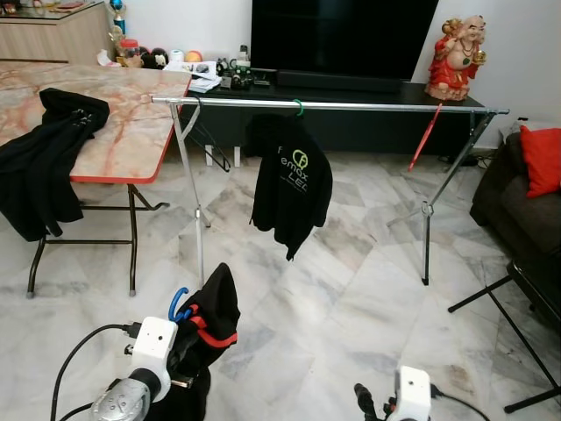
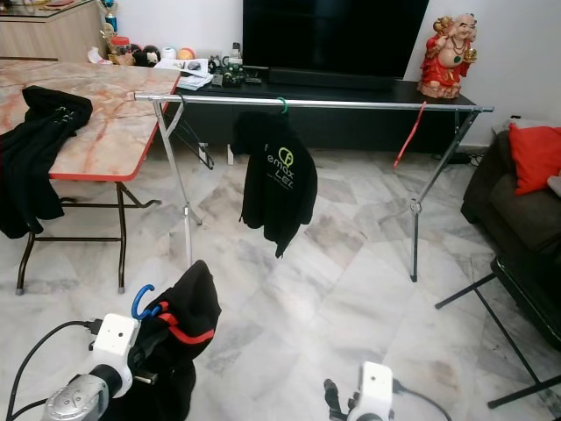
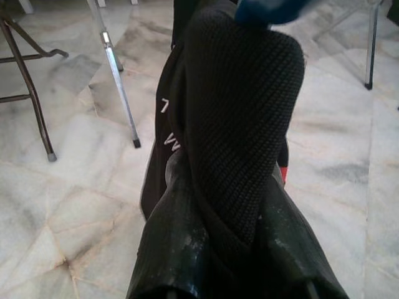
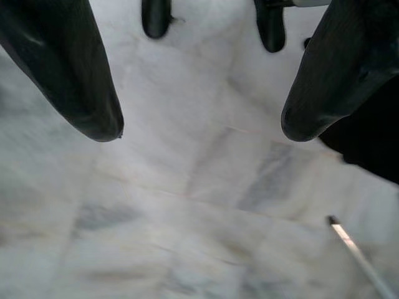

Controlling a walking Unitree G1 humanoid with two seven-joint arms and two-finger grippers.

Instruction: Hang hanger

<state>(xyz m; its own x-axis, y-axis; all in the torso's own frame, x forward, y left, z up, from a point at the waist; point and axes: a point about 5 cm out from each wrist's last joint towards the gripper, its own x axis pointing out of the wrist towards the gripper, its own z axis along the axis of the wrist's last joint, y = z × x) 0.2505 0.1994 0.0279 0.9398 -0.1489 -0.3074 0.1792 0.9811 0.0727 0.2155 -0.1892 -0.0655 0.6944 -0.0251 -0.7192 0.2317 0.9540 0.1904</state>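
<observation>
Marble floor (image 1: pixel 351 298), pale and veined, underfoot. Left gripper (image 3: pixel 237 243), low at the robot's left, is clamped on a black garment with red trim (image 1: pixel 210 320) draped over a blue plastic hanger (image 1: pixel 178 303), its hook rising just above the cloth. Right gripper (image 4: pixel 199 124) hangs low over bare floor, fingers spread apart, holding nothing. Ahead stands a long silver metal clothes rail (image 1: pixel 351 106); a black logo shirt on a green hanger (image 1: pixel 291 180) hangs from it. More black clothing (image 1: pixel 44 158) drapes over the marble-patterned folding table (image 1: pixel 123 132) at left.
</observation>
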